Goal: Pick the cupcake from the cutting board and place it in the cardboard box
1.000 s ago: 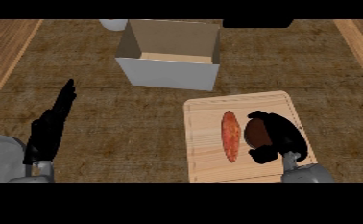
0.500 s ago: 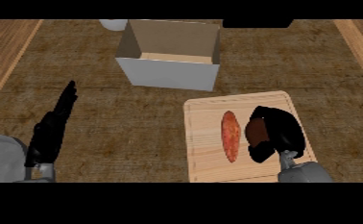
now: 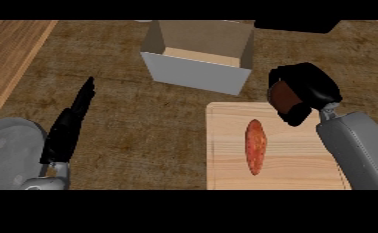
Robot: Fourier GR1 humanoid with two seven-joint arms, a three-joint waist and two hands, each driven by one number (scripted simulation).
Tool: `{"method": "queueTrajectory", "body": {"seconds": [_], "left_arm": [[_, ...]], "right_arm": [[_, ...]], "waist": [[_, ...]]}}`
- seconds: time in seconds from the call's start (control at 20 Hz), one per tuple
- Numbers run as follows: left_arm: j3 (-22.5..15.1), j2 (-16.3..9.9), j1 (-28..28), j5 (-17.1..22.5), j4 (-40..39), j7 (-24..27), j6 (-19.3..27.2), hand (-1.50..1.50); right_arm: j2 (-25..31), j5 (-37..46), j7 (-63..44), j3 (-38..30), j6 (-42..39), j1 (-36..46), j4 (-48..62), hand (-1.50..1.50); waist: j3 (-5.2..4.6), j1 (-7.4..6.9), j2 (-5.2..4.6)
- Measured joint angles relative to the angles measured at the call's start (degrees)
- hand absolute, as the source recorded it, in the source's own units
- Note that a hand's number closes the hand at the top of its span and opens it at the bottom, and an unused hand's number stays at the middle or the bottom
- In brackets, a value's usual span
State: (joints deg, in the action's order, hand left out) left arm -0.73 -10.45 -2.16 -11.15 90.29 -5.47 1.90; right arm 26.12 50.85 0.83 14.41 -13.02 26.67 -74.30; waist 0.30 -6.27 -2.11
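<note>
cupcake (image 3: 281, 98) mostly hidden, apparently inside right hand (image 3: 308, 88), cutting board (image 3: 295, 152) cropped below

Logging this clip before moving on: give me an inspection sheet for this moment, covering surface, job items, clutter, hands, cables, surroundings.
Surface: brown counter.
Job items: cupcake held at the board's far edge; box open, upright, beyond the board.
Clutter: reddish oblong item lying on the board.
Hands: right robot hand curled round the cupcake; left robot hand open, fingers straight, resting at the view's left.
Cables: nothing seen.
Surroundings: dark object at the far edge; lighter wood strip at left.
</note>
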Motion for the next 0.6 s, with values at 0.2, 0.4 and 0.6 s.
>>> {"method": "queueTrajectory", "body": {"seconds": [0.2, 0.4, 0.6], "left_arm": [[-0.3, 0.2, -1.3, -0.1, -0.5, 0.0, -0.2, 0.0], [-0.4, 0.6, -1.6, -0.4, -1.3, 0.3, 0.2, 0.0], [-0.4, 0.9, -1.9, -0.5, -1.8, 0.0, 0.3, 0.0]], "right_arm": [[4.2, -1.3, 12.3, -2.3, 1.8, 7.4, 7.7, 1.5], [6.0, -4.9, 23.2, -5.8, 1.9, 14.5, 16.6, 1.5], [4.8, -12.2, 33.6, -10.1, -1.4, 19.9, 22.8, 1.5]], "waist": [[0.02, -0.49, -0.33], [-0.02, -0.36, -0.24], [-0.04, 0.22, 0.02]]}}
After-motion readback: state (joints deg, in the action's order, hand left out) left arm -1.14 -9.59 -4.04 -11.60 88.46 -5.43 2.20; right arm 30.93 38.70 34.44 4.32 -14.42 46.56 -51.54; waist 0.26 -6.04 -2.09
